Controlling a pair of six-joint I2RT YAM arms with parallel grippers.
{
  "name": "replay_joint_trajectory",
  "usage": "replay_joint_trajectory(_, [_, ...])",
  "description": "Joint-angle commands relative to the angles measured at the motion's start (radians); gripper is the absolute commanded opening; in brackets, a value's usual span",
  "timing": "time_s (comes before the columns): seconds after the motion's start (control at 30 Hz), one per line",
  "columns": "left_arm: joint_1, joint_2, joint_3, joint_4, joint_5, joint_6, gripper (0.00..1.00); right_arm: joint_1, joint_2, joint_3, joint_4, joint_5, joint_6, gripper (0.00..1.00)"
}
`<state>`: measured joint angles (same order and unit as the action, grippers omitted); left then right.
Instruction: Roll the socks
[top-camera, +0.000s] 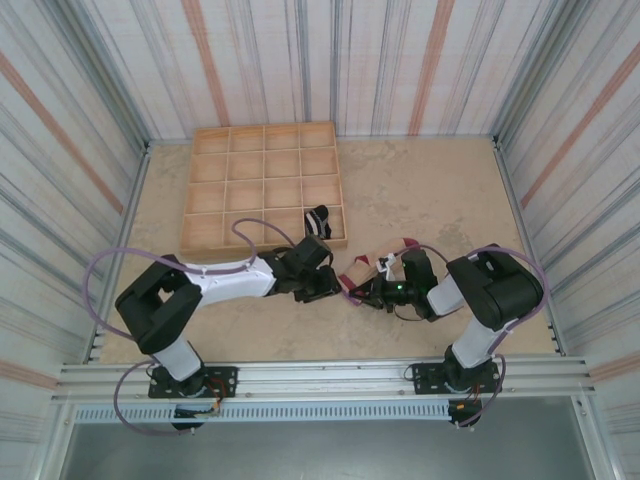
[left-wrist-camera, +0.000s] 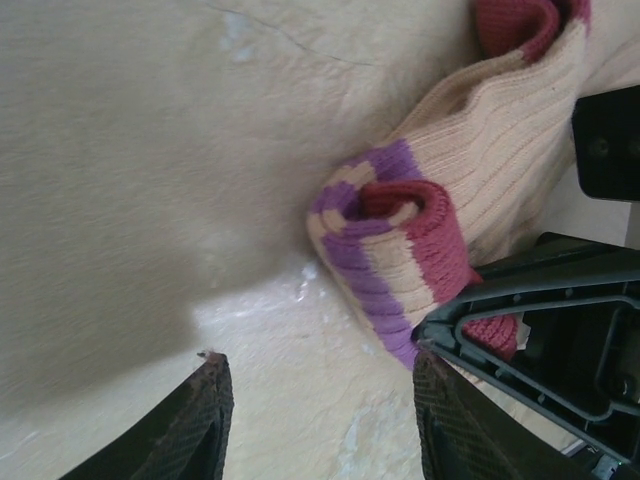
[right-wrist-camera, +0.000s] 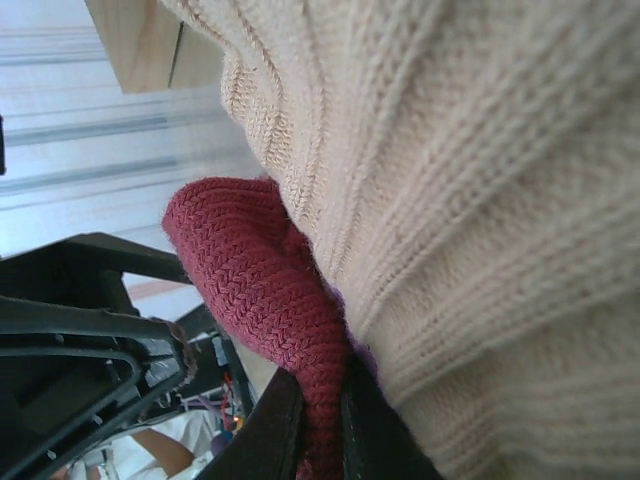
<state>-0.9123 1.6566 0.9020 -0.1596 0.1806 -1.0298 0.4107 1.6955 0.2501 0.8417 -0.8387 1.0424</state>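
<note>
Top view: beige sock (top-camera: 362, 266) lies on table (top-camera: 430, 190) between the two arms, just in front of wooden tray (top-camera: 245, 165). Left gripper (top-camera: 330, 285) and right gripper (top-camera: 368, 295) meet at its near end, very close together. Tray is a grid of compartments. Black sock (top-camera: 318, 218) sits in the right-hand cell of the nearest row, the one thing I can see in the grid.

Left wrist: left gripper (left-wrist-camera: 318, 358) jaws apart, nothing between them. Striped cuff end of beige sock (left-wrist-camera: 400, 240) is curled into a loose first turn, just beside one fingertip.

Right wrist: right gripper (right-wrist-camera: 322, 425) clamped on the red cuff edge of beige sock (right-wrist-camera: 450, 200).

Risks, judged:
- Curl is slack and held by an edge only, so a tug could unwind it.
- Left jaws closing beside it rather than around it would flatten it.
- Fingers are crowded and may collide.
</note>
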Motion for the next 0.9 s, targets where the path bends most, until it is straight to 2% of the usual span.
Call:
replay_joint_trajectory(0.0, [-0.011, 0.026, 0.024, 0.087, -0.044, -0.011, 0.49, -0.017, 0.038, -0.038, -0.14, 0.061, 0.057, 0.0])
replay_joint_trajectory(0.2, [-0.012, 0.077, 0.012, 0.174, -0.056, -0.034, 0.46, -0.04, 0.029, -0.025, -0.221, 0.065, 0.064, 0.0])
replay_joint_trajectory(0.33, [-0.011, 0.101, 0.008, 0.209, -0.07, -0.051, 0.44, -0.046, 0.054, -0.033, -0.172, 0.053, 0.094, 0.0])
replay_joint_trajectory(0.63, [-0.011, 0.183, 0.034, 0.197, -0.057, -0.085, 0.37, -0.067, 0.088, -0.045, -0.106, 0.033, 0.119, 0.0])
replay_joint_trajectory(0.87, [-0.005, 0.226, 0.059, 0.117, -0.079, -0.128, 0.3, -0.071, 0.104, -0.043, -0.083, 0.022, 0.114, 0.0])
